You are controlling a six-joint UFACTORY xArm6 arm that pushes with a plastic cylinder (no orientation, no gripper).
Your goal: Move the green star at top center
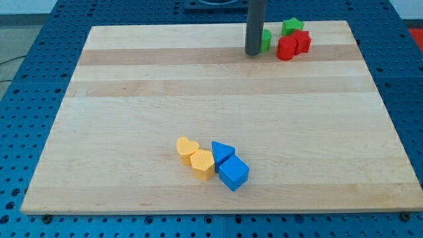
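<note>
Wooden board (218,112) on a blue perforated bench (26,79), seen from the near long edge. My tip (253,53) stands on the board at roughly 12 o'clock from the board's centre, close to the far edge; the rod (256,23) rises straight up out of the view's top. No gripper on this rod, so nothing clenched or grasped; the rod's lower end sits against a green block (266,41) at its 3 o'clock, which is partly hidden behind the rod, so its shape cannot be made out. Contact looks likely but I cannot tell for sure. The green star (291,26) lies at about 1 o'clock from the tip, near the far edge, apart from the tip with the hidden green block between them. Just at the star's 6 o'clock sit 2 red blocks: a red block (286,48) with rounded facets, and a second red block (303,41) touching it at its 2 o'clock; the star appears to touch or nearly touch this second one. Well apart, at 6 o'clock from the board's centre, a cluster of 4: a yellow heart (187,147), a yellow hexagon-like block (202,163) touching it at 4 o'clock, a blue triangle (222,153) beside the hexagon, and a blue cube (233,173) touching the triangle at 5 o'clock.
</note>
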